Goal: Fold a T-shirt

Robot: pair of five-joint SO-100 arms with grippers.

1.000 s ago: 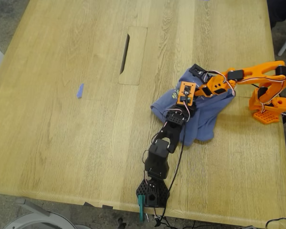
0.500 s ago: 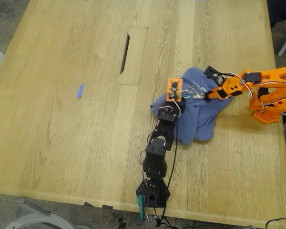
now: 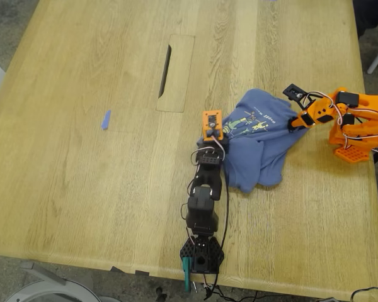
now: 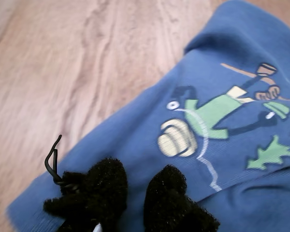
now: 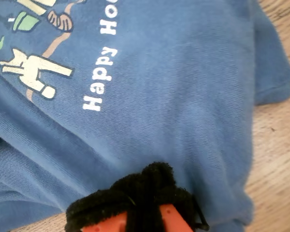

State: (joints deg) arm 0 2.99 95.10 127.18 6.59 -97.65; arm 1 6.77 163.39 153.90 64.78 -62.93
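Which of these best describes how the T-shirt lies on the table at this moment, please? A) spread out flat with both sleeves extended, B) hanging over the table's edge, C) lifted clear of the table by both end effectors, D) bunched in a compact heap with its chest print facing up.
D: the T-shirt sits crumpled in a small heap on the table, its cartoon print showing on top, between the two arms.

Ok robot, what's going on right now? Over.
My first gripper open, my second gripper shut, neither holding. T-shirt bunched, unfolded. Nothing in the way.
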